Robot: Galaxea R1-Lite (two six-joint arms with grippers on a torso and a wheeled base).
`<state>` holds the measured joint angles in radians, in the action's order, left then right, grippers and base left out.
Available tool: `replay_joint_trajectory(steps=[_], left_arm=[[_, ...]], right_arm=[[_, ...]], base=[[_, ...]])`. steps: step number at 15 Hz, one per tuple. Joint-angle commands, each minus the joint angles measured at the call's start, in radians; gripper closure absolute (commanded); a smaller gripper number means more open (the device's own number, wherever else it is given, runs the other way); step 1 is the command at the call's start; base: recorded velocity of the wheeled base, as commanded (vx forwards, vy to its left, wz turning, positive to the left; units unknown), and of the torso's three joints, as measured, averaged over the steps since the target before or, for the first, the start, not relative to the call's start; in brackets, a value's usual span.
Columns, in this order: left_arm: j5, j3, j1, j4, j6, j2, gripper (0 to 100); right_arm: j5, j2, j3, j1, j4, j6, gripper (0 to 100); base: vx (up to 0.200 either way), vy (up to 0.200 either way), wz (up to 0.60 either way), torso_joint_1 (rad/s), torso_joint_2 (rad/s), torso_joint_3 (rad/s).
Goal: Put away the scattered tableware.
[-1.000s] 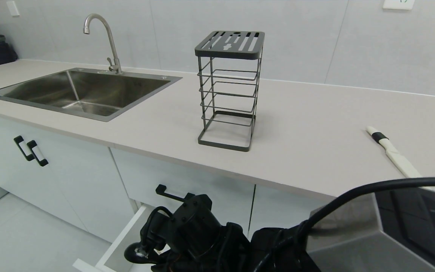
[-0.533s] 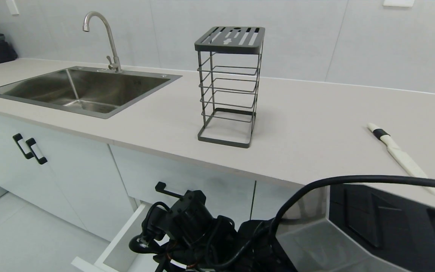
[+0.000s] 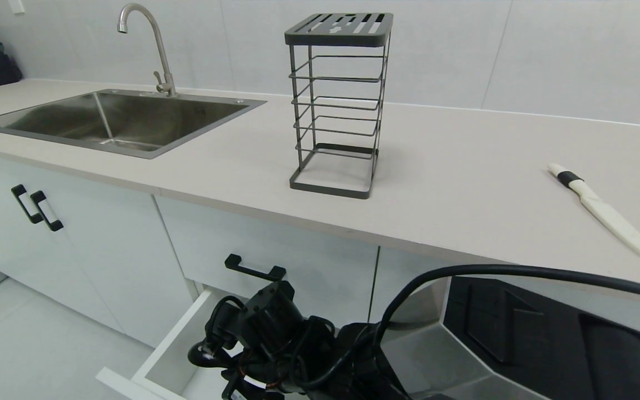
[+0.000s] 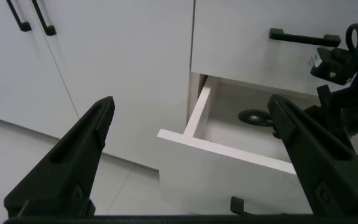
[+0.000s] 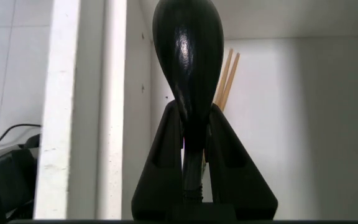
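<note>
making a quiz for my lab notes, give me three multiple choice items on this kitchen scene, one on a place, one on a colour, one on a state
1. Where does the white knife lie?
A in the sink; B on the counter, right of the wire rack; C on the floor

2. What colour is the spoon in the right hand?
A red; B white; C black

3. How is the lower drawer?
A shut; B pulled open; C taken out

Answers:
1 B, the knife rests flat on the counter, apart from the rack.
2 C, its bowl gleams black in the right wrist view.
3 B, its inside shows in the left wrist view.
</note>
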<state>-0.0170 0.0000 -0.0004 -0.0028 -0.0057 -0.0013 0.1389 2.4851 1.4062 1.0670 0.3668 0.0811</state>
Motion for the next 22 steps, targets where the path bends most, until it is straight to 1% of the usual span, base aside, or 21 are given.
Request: replay_joint_trajectory(steps=[1, 8, 12, 19, 22], left_arm=[[0.0, 0.0, 0.0, 0.0, 0.0, 0.001, 0], [-0.001, 0.0, 0.0, 0.0, 0.0, 0.001, 0], [-0.001, 0.0, 0.0, 0.0, 0.0, 0.001, 0], [0.0, 0.0, 0.0, 0.0, 0.0, 0.001, 0], [-0.001, 0.0, 0.0, 0.0, 0.0, 0.001, 0]], right_arm=[[0.001, 0.011, 0.01, -0.006, -0.008, 0.002, 100], [0.001, 0.061, 0.042, -0.022, -0.008, 0.0, 100], [0.002, 0.13, 0.099, -0.025, -0.008, -0.001, 100], [0.002, 0.184, 0.155, -0.022, -0.006, -0.053, 100], [-0.01, 0.193, 0.185, -0.022, -0.051, -0.053, 100]], base=[[0.0, 0.0, 0.0, 0.0, 0.0, 0.0], [0.0, 0.0, 0.0, 0.0, 0.0, 0.0], [0.0, 0.0, 0.0, 0.0, 0.0, 0.0], [0.0, 0.0, 0.0, 0.0, 0.0, 0.0], [0.0, 0.0, 0.0, 0.0, 0.0, 0.0]])
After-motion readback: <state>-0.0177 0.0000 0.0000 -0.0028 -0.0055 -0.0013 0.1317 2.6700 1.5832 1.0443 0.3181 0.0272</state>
